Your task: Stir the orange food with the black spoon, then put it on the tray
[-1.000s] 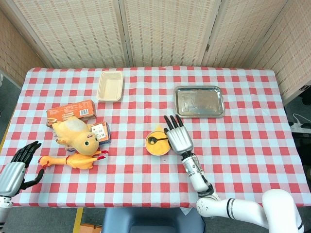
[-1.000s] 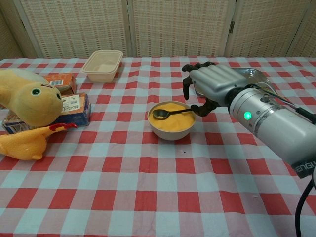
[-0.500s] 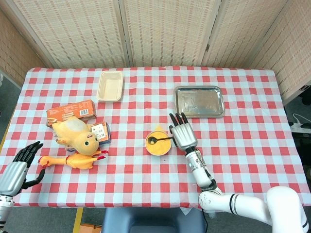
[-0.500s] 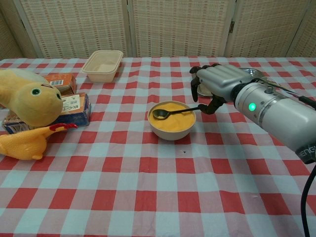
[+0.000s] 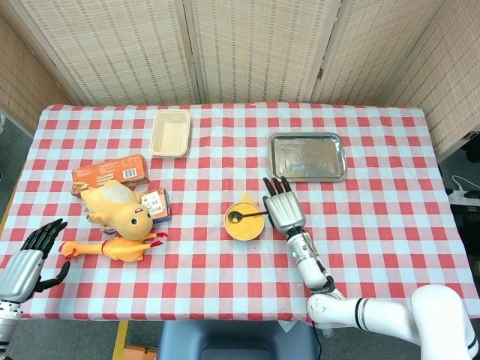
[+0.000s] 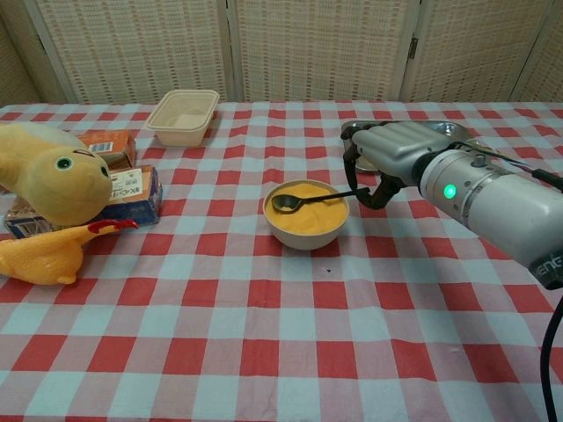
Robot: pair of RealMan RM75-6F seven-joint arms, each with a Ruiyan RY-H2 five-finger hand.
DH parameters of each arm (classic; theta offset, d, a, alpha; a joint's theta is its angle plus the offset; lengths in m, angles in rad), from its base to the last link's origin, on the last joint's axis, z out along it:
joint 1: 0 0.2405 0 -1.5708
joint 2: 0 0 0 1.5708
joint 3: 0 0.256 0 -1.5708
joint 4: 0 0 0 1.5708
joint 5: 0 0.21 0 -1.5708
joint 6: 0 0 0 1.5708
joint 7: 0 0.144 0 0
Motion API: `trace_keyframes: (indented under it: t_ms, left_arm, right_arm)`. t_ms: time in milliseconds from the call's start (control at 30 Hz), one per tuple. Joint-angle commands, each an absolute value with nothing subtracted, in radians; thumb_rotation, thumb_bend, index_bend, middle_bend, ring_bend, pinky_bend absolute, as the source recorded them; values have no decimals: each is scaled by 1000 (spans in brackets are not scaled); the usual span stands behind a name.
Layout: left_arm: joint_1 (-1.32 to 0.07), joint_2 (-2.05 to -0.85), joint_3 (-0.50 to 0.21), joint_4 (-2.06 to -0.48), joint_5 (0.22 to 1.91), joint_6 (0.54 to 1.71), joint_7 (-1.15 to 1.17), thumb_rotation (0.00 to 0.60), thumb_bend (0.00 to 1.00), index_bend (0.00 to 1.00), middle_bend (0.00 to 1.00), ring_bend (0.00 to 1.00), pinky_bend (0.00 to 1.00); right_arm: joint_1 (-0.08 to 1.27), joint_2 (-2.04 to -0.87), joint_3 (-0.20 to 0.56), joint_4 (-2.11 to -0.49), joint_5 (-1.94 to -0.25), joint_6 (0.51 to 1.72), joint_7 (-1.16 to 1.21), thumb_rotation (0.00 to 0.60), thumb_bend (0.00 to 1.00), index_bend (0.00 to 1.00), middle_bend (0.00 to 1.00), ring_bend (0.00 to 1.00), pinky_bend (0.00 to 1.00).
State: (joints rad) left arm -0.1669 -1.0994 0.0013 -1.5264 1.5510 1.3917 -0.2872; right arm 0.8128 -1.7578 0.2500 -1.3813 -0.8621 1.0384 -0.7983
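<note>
- Since a second ago the right hand (image 6: pixel 387 158) has slid away from the bowl toward its 3 o'clock side, so the spoon handle's tip now sits by the fingertips instead of under the palm.
- Black spoon (image 6: pixel 303 200) hasn't budged: its head lies in the orange food (image 6: pixel 308 205) and the handle runs out over the rim of the bowl (image 6: pixel 303 233) toward 3 o'clock.
- Chest view: right hand's fingers (image 6: pixel 352 158) are curled downward just past the handle's end. The tip looks like it's right against the thumb, but I honestly can't tell if it's actually pinched or only touching.
- Head view: the same hand (image 5: pixel 285 210) is at the bowl's (image 5: pixel 244 221) 3 o'clock, fingers pointing at 12, with the spoon (image 5: pixel 247 216) reaching toward it.
- Metal tray (image 5: pixel 307 156) sits at roughly 1 o'clock from the bowl, well apart, with nothing on its bare surface.
- Left hand (image 5: pixel 30 255) is way off at the table's near-left edge, fingers spread, holding nothing.
- Other stuff on the checkered tablecloth (image 6: pixel 264 334): a yellow plush duck (image 6: pixel 48 180) lying over an orange box (image 5: pixel 109 171) and a smaller box (image 6: pixel 132 189), a rubber chicken (image 6: pixel 48 255) just in front of it, and a beige food container (image 6: pixel 183 114) at the far side, about 11 o'clock from the bowl.
</note>
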Motion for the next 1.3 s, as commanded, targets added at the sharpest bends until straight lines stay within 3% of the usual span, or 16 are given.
trace_keyframes:
  t_ms: [33,1300]
  left_arm:
    - [-166,-1100,2,-1526,1551,1392,-288,600,446,0,0,0,88]
    - [-171,-1101,6,-1518,1555,1387,-300,600,448,0,0,0,88]
  right_arm:
    - [815,-1758,247,-1380,-858,1040,-797,600,365,501,34,0,0]
    - [838,-1756,226,-1366,-827,1050,-773,600,365,504,34,0,0]
